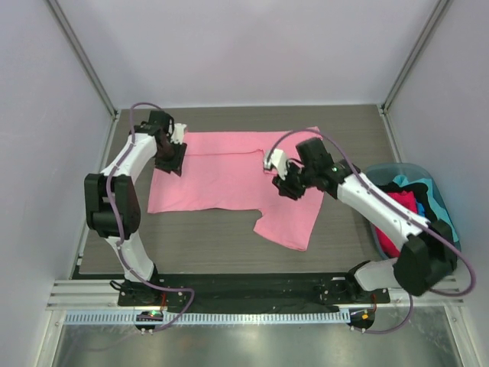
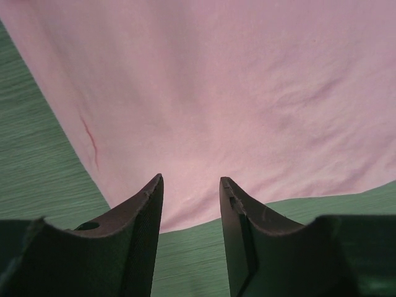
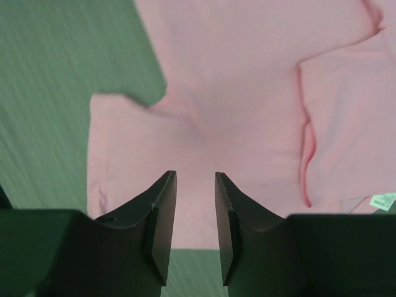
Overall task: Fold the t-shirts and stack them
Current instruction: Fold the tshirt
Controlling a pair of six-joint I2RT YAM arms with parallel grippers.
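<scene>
The top view is bright and even, with soft light from above. Small dark shadows lie on the light pink t-shirt [image 1: 229,180], at its far left corner and near its right sleeve. The metal strip [image 1: 252,344] well in front of the shirt shines dully. Both wrist views are dimmer. There the worktop [image 3: 55,93] beside the shirt looks green and smeared. The dark fingers [image 3: 158,216] sit in shade with soft edges.

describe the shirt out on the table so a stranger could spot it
On the dark wood-grain table, left of the light-blue tub at its right edge, lies the light pink t-shirt, partly folded. The other shirts, black and hot pink, are heaped in the tub; it alone lies on the table.
</scene>
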